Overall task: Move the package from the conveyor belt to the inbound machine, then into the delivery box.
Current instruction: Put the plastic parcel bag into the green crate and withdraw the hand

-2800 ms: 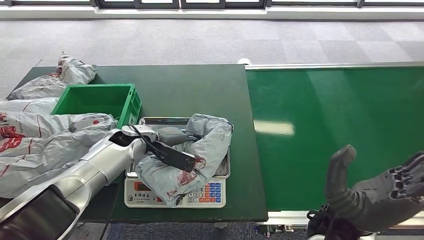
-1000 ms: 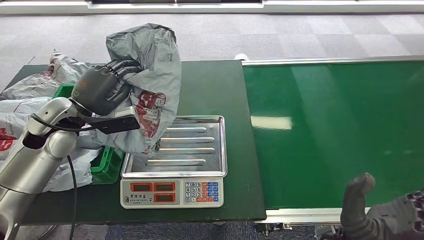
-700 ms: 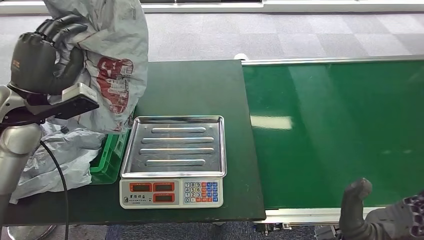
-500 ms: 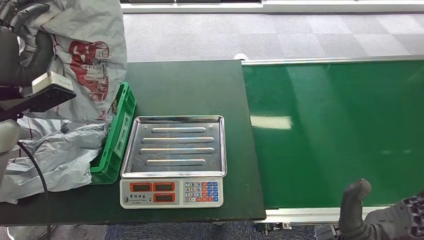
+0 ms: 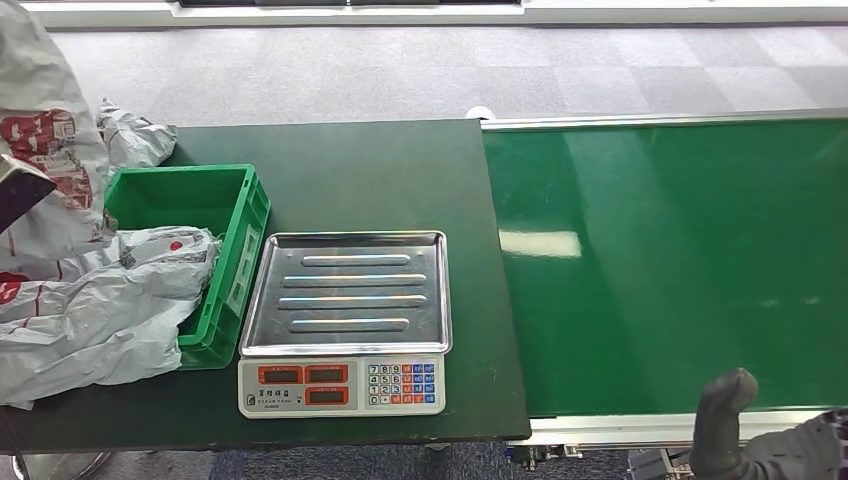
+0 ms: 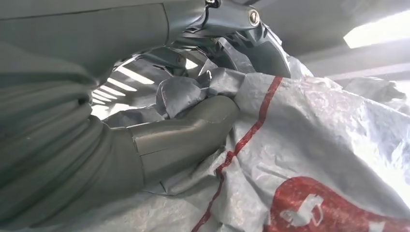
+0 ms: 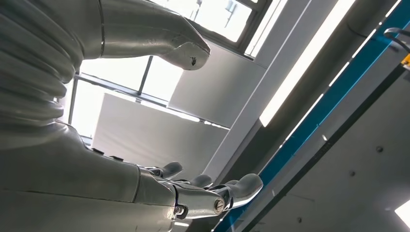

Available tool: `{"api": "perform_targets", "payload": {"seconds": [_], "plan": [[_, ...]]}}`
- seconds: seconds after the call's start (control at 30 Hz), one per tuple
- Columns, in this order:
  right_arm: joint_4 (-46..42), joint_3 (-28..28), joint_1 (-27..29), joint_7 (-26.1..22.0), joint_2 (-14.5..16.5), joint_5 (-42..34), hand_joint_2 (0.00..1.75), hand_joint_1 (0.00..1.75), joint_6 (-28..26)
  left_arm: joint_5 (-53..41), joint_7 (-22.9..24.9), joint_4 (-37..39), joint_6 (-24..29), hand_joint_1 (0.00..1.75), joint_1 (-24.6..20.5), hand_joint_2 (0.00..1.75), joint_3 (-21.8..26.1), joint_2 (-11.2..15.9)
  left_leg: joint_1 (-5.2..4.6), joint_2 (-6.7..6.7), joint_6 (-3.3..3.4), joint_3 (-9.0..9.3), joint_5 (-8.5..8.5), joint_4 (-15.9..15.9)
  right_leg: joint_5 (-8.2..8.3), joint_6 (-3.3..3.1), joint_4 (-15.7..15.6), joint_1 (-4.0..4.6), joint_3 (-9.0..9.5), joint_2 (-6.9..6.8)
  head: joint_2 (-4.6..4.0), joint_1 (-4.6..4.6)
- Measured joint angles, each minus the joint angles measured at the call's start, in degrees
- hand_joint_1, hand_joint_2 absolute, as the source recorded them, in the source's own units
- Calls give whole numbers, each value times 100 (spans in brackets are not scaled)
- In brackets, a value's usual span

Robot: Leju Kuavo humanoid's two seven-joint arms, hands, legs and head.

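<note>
A: What are the robot's hands doing?

B: The left hand [image 6: 159, 145] grips a grey plastic package [image 6: 309, 145] with red print; its thumb presses into the crumpled wrap. From the head camera, that package [image 5: 45, 150] hangs at the far left edge, raised above the table. The right hand [image 5: 760, 440] sits low at the bottom right corner, just beside the near rim of the conveyor, holding nothing, its fingers spread apart.

A: What lies around them?

B: A dark green table [image 5: 380, 170] carries a green crate [image 5: 190, 200], the delivery box. More grey packages [image 5: 100, 310] lie heaped against it on the left, one draped over its near corner. Just right of the crate stands a weighing scale [image 5: 345, 385] with a bare steel tray [image 5: 345, 295]. Right of the table runs the green conveyor belt [image 5: 670, 250], nothing on it.
</note>
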Motion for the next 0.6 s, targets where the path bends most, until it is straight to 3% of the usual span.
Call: {"api": "perform_targets", "payload": {"seconds": [0.17, 0.33, 0.37, 0.43, 0.47, 0.5, 0.57, 0.6], "plan": [[1, -1, -7, 1, -3, -38, 175, 0, 0, -543, -54, 736, 258, 175, 590, 175, 449, -161, 0, 0, 0, -5, -1, 2, 0, 0, -1, 1, -6, 3, 0, 0], [33, -1, -66, 0, -34, -49, 175, 0, 0, -1142, 104, 1294, 164, 175, 700, 175, 644, -508, -8, -9, 1, -9, -1, 3, 1, 2, -2, -8, -1, -10, 0, 1], [45, -1, -84, 0, -40, -48, 175, 0, 0, -1253, 116, 1440, 162, 164, 712, 175, 662, -595, -8, -8, 1, -8, -1, 3, 1, 2, -2, -9, -1, -12, 0, 1], [70, -1, -123, 0, -53, -44, 175, 0, 0, -1426, 119, 1747, 165, 79, 739, 175, 681, -753, -9, -6, 1, -8, -1, 3, 2, 4, -2, -9, -2, -12, 0, 0], [80, -1, -142, 1, -59, -43, 175, 0, 0, -1493, 117, 1892, 165, 35, 747, 131, 683, -826, -9, -6, 1, -7, -1, 4, 3, 4, -2, -10, -3, -12, 0, -1], [89, -1, -159, 1, -63, -41, 175, 0, 0, -1550, 118, 2020, 163, 2, 753, 87, 683, -896, -10, -7, 1, -7, -1, 4, 3, 5, -2, -10, -3, -12, 0, -1], [102, -1, -175, 4, -70, -27, 175, 0, 0, -1638, 121, 2222, 160, 0, 750, 0, 683, -1019, -9, -9, 2, -7, 0, 4, 4, 5, -2, -10, -2, -13, 0, 0], [109, -1, -176, 9, -74, -15, 175, 0, 0, -1656, 117, 2300, 159, 0, 745, 0, 683, -1071, -9, -10, 2, -7, 0, 4, 4, 5, -2, -9, -2, -14, 0, 0]]}}
